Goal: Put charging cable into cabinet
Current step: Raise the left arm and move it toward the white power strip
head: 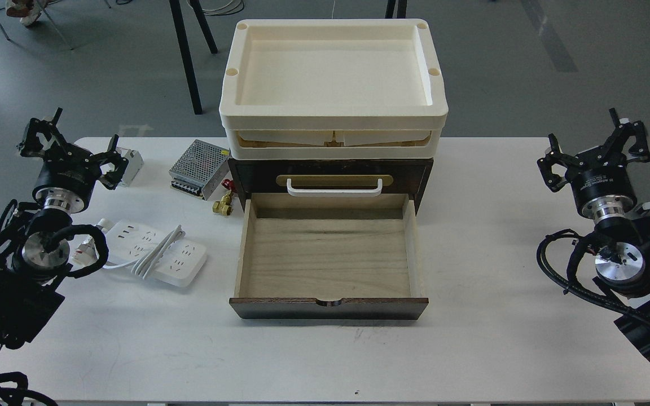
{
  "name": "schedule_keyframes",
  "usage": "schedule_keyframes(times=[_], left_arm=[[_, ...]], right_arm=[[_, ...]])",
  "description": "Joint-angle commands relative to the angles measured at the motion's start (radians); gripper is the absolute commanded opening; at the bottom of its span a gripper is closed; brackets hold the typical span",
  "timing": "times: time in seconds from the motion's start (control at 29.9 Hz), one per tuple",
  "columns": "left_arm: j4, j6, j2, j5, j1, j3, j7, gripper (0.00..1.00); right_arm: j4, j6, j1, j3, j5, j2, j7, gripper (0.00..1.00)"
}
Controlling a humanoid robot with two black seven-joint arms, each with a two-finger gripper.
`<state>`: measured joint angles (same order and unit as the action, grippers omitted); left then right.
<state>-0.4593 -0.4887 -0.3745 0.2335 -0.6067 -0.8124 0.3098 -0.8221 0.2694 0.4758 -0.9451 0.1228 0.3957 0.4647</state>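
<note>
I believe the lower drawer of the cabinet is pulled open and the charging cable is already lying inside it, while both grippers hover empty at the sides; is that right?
Not quite. The head view shows the open drawer of the cabinet holding nothing; the charging cable lies on the table to the drawer's left. The rest holds: the left gripper and right gripper hover empty, jaws open.

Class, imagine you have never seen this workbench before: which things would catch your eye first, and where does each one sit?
First comes the cabinet at the table's centre, its pale drawer pulled wide open and empty, with a big cream tray stacked on top. Next, the charging cable lies to the left of the drawer. The left gripper and right gripper hang open at the table's two sides.
</note>
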Motion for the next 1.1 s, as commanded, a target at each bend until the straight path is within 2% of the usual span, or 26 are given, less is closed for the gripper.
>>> schedule_keyframes(times=[0.0,0.17,0.27,0.37,0.54,0.87,0.94,1.07], left_arm=[[-0.007,0.000,0.000,0.000,0.008,0.001,0.000,1.00],[-0.007,0.000,-0.033,0.000,0.002,0.001,-0.009,1.00],[-0.028,0.000,-0.119,-0.005,-0.005,0.004,-0.015,1.00],[-0.102,0.000,-0.223,-0.063,-0.043,0.025,-0.009,1.00],[-0.255,0.000,-0.372,-0.406,-0.178,0.073,-0.002,0.99],[-0.794,0.000,-0.616,-1.179,-0.177,0.078,-0.006,0.97],[-0.852,0.000,-0.629,-1.337,-0.173,0.087,-0.008,0.97],[-0.869,0.000,-0.618,-1.667,-0.174,0.137,-0.006,0.96]], right_arm=[[0.000,-0.001,0.000,-0.003,0.000,0.000,0.000,1.00],[0.000,-0.001,0.000,-0.003,0.000,0.002,0.000,1.00],[0.000,-0.001,-0.002,0.000,0.000,0.000,0.000,1.00],[0.000,0.001,-0.002,-0.001,0.000,0.000,0.000,1.00],[0.000,0.001,-0.002,0.000,0.000,0.000,0.000,1.00],[0.000,0.001,0.000,-0.001,0.000,0.002,0.000,1.00],[0.000,0.001,0.000,-0.001,0.000,0.000,0.002,1.00],[0.000,0.001,0.000,-0.003,0.000,0.000,0.002,1.00]])
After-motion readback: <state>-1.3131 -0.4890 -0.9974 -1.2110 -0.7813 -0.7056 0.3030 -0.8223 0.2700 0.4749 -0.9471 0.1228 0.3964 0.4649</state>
